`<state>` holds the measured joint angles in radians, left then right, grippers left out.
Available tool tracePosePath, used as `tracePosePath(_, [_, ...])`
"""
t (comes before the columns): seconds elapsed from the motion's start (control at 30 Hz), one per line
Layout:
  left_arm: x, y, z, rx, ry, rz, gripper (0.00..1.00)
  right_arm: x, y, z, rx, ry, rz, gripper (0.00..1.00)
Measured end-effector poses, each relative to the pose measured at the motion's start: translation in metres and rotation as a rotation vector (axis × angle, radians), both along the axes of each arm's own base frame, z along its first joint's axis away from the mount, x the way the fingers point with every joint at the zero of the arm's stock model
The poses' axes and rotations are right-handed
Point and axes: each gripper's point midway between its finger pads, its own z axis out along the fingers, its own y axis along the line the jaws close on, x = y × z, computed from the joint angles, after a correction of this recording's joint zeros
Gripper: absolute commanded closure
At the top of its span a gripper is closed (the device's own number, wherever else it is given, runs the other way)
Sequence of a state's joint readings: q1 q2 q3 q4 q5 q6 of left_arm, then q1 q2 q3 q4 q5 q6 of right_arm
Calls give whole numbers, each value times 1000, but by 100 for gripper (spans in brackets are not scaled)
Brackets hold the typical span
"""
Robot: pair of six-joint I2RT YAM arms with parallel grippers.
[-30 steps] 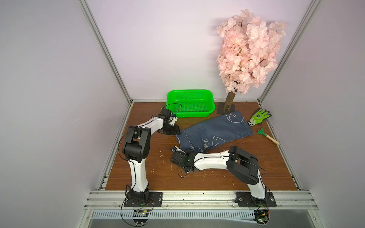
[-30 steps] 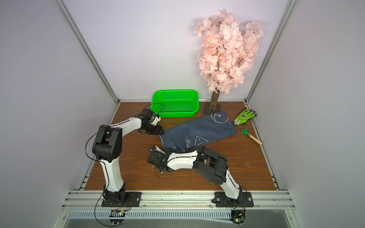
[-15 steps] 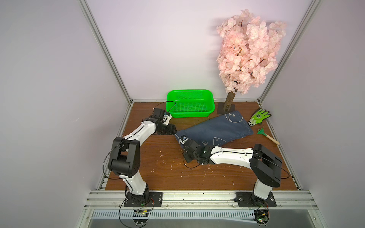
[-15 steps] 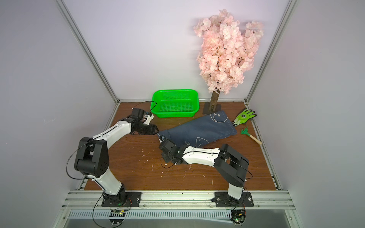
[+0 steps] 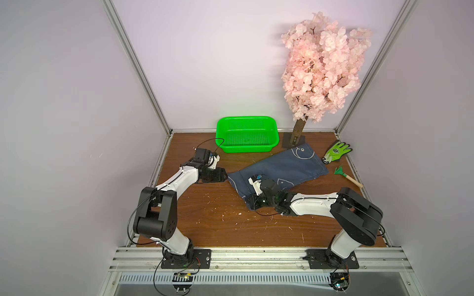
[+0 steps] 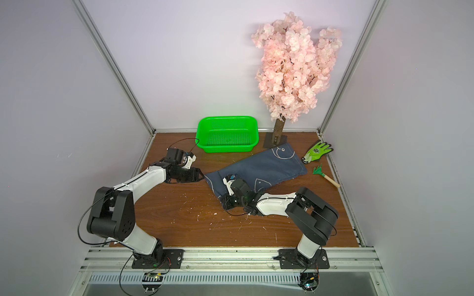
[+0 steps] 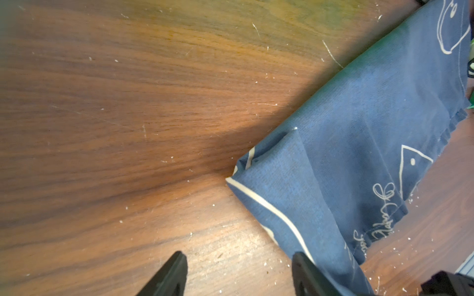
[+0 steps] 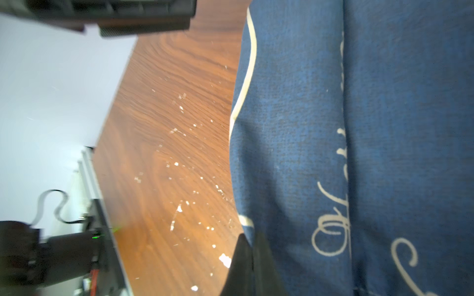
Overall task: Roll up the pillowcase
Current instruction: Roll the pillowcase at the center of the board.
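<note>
The pillowcase [image 5: 282,166] lies slightly shifted, diagonal on the table [image 5: 205,217]. Since a second ago the right gripper [image 8: 252,256], fingers together, has swung to its near corner, perhaps touching it. The left gripper [image 7: 238,271], fingers apart, straddles its left hem. Bare wood lies in front; the basket [image 5: 246,148] sits close behind.

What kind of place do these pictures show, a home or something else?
Probably a robot test cell in a lab: the left arm and right arm are bolted to an aluminium rail beside a wooden tabletop, plain walls enclose it, and an artificial blossom tree stands there.
</note>
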<state>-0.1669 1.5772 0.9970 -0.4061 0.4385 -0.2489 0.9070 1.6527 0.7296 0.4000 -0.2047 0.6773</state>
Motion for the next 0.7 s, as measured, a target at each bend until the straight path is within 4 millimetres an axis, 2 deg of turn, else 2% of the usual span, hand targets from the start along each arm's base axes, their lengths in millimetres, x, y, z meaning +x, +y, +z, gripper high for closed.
tracePosePath(0.17, [-21, -6, -3, -18, 9, 5, 32, 5, -6, 10, 130, 39, -41, 100])
tracePosePath(0.33, [-43, -19, -11, -34, 32, -12, 32, 5, -21, 6, 223, 107, -90, 100])
tracePosePath(0.53, [-54, -27, -20, -35, 49, -29, 32, 16, -26, 16, 339, 143, -121, 100])
tracePosePath(0.7, [-53, -36, -25, -39, 48, -48, 33, 18, -31, 14, 381, 178, -132, 100])
